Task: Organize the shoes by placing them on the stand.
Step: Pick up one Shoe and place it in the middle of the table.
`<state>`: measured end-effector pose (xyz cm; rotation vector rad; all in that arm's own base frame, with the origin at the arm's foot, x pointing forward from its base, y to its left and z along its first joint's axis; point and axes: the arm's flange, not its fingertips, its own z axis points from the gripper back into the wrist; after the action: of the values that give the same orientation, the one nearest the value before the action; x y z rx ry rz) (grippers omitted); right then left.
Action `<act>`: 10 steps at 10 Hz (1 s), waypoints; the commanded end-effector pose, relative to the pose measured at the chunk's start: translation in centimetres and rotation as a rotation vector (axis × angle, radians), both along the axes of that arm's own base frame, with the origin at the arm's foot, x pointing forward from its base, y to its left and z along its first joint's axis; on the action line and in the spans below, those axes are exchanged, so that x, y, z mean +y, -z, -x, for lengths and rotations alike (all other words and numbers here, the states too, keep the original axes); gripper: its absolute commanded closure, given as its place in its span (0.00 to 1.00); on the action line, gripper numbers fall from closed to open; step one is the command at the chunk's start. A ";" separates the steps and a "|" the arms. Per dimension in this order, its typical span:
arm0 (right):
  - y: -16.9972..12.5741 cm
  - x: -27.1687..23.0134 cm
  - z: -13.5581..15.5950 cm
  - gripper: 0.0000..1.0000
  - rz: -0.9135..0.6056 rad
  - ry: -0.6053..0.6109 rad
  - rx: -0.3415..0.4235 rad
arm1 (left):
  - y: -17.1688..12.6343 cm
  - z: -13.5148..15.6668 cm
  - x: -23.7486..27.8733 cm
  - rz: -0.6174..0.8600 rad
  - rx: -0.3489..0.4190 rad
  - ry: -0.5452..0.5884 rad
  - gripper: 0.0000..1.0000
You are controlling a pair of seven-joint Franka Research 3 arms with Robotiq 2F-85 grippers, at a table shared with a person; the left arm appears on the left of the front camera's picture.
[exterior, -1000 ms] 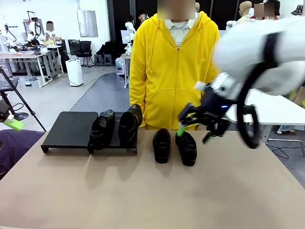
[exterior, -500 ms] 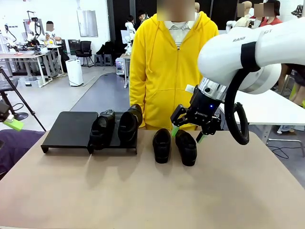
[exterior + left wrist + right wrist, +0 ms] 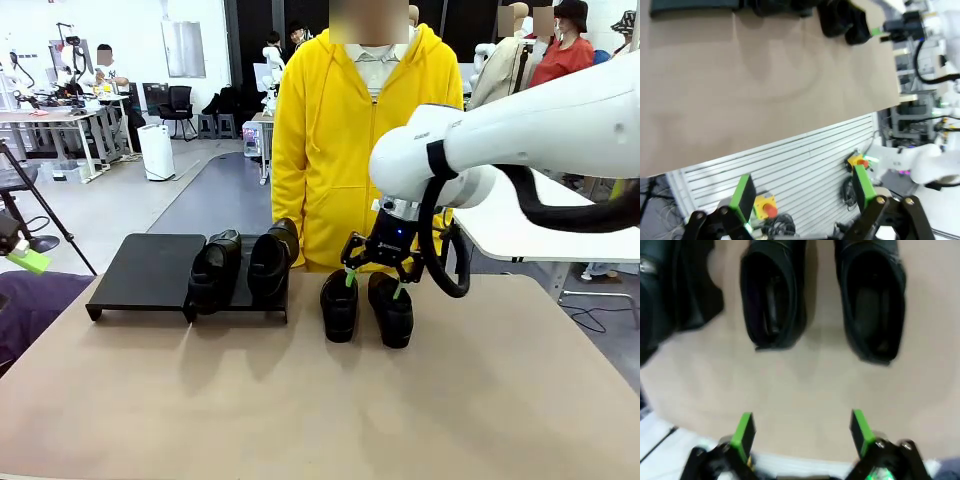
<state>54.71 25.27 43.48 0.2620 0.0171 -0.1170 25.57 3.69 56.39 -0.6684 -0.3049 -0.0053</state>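
Two black loafers (image 3: 340, 305) sit side by side on the bench (image 3: 450, 400), toes away from the robot; the stand (image 3: 150, 268) lies at their 9 o'clock, its left panel bare, its right panel carrying two other shoes (image 3: 268, 262). The right end effector (image 3: 372, 278) hovers above the loafers' heel end at 6 o'clock, jaws spread wide and holding nothing, the pair between it and the person (image 3: 360, 150) in a yellow hoodie; the left end effector (image 3: 804, 195) hangs off the bench's near edge, also wide and empty. The loafers look light and fairly stiff, but the glossy leather is likely slippery; I would pinch the heel collar, one pad inside the opening, or span the sides at the throat. No brand or writing is legible on shoes or stand.
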 end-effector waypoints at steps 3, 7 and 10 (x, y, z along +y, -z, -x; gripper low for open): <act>1.0 2.8 -4.2 0.00 0.010 0.055 0.017 | 0.1 0.2 0.5 -0.006 -0.005 0.012 0.00; 4.2 3.0 -7.3 0.00 0.103 0.089 -0.025 | 0.1 0.2 0.5 -0.006 -0.005 0.012 0.00; 6.3 2.9 -8.5 0.00 0.069 0.090 -0.045 | 0.1 0.2 0.5 -0.006 -0.005 0.012 0.00</act>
<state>62.66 27.44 37.05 0.1941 -0.0149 -0.1775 25.58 3.69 56.38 -0.6684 -0.3047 -0.0053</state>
